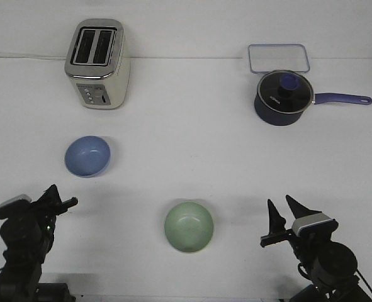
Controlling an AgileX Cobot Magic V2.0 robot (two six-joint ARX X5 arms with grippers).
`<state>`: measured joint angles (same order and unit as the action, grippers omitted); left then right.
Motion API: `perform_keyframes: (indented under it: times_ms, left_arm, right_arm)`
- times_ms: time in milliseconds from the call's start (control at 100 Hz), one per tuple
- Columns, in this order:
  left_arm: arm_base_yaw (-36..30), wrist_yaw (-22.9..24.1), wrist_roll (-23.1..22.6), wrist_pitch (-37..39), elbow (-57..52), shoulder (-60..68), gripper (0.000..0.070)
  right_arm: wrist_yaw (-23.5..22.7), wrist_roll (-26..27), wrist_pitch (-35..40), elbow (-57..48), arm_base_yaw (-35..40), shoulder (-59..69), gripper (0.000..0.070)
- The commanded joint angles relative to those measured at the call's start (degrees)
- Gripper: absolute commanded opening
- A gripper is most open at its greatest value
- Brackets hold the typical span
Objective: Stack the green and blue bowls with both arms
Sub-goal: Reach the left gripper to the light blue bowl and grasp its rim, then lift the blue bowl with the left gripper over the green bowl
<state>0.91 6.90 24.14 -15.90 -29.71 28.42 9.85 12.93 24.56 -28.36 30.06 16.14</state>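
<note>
The light blue bowl (87, 156) sits upright on the white table at the left, in front of the toaster. The pale green bowl (189, 226) sits upright near the front middle. They stand apart. My left gripper (58, 197) is at the front left, below the blue bowl and clear of it; I cannot tell how its fingers stand. My right gripper (284, 210) is at the front right, to the right of the green bowl, its two pointed fingers spread apart and empty.
A cream toaster (97, 64) stands at the back left. A dark blue lidded saucepan (283, 97) with a long handle (343, 99) stands at the back right, with a clear rectangular container (278, 58) behind it.
</note>
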Motion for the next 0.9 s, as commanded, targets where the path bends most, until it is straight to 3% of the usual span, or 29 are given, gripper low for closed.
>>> perform_keyframes:
  times_ms: [0,60,180,220,800,840,890]
  left_arm:
    - [0.4,-1.1,-0.8,-1.9,-4.5,7.6,0.0022]
    - [0.8,-2.4,-1.7,-3.4,-8.3,13.8,0.0132]
    - [1.4,-4.5,-1.5,-4.1,-14.0,23.9,0.0563]
    - [1.7,-5.1,-1.6,-4.2,-15.4,26.5,0.0616]
    - [5.6,-13.0,-1.3,1.0,-21.3,53.0,0.0608]
    - [5.6,-13.0,-1.3,1.5,-21.3,53.9,0.0566]
    - [5.6,-13.0,-1.3,2.3,-21.3,54.6,0.0455]
  right_arm:
    - [-0.9,0.7,-0.5,0.0,0.3,0.0,0.0337]
    - [-1.1,0.7,-0.5,0.0,0.3,0.0,0.0337]
    - [-2.6,0.5,-1.0,0.0,0.3,0.0,0.0337]
    - [-2.7,0.5,-1.0,0.0,0.3,0.0,0.0337]
    - [-2.9,0.5,-1.0,0.0,0.3,0.0,0.0337]
    - [-2.9,0.5,-1.0,0.0,0.3,0.0,0.0337]
    - [-2.9,0.5,-1.0,0.0,0.3,0.0,0.0337]
